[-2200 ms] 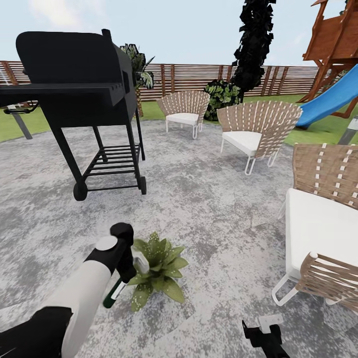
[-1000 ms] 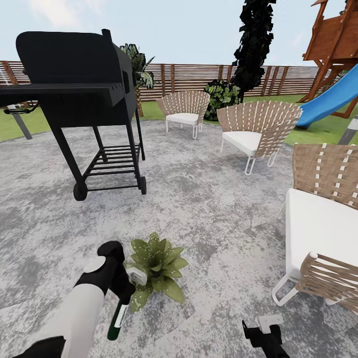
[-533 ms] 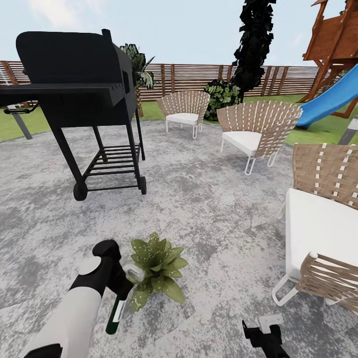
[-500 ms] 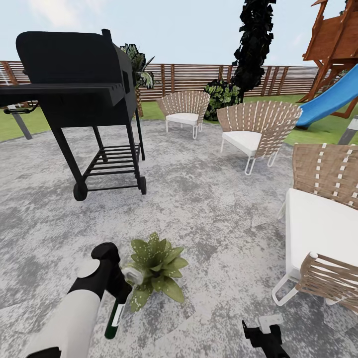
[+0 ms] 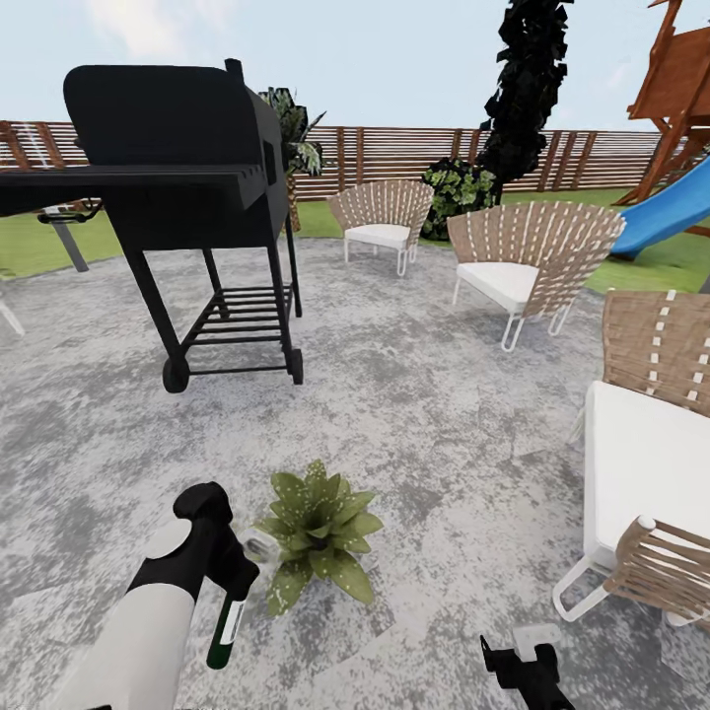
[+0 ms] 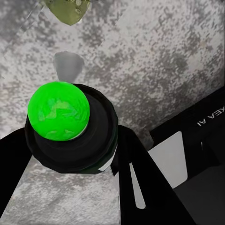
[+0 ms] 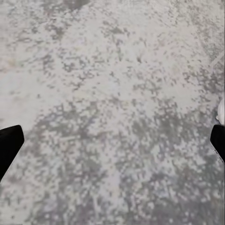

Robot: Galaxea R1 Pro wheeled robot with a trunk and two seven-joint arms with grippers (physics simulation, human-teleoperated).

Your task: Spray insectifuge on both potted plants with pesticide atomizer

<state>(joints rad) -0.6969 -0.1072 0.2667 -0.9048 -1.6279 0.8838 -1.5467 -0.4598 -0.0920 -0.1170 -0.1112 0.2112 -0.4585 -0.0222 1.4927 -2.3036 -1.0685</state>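
One potted plant (image 5: 318, 532), a low rosette of speckled green leaves, sits on the grey stone patio (image 5: 424, 394) of the garden. My left gripper (image 5: 237, 582) hangs just left of the plant, shut on the pesticide atomizer (image 5: 225, 631). The bottle is dark with a white patch and hangs almost straight down beside the leaves. In the left wrist view the atomizer's bright green tip (image 6: 58, 110) faces the camera between the black fingers (image 6: 140, 183), with a leaf (image 6: 70, 11) at the frame's edge. My right gripper (image 5: 523, 671) is low over bare stone, open, with both fingertips (image 7: 9, 145) wide apart.
A black grill (image 5: 187, 187) stands on wheels at the back left. Wicker chairs with white cushions stand at the back (image 5: 380, 222), the right (image 5: 523, 266) and the near right (image 5: 651, 463). Behind them are a slatted fence (image 5: 394, 153), lawn and a blue slide (image 5: 671, 212).
My left arm has sunk and drawn back a little, and the atomizer has swung from slanted to nearly vertical. The whole head view has shifted, so the camera moved.
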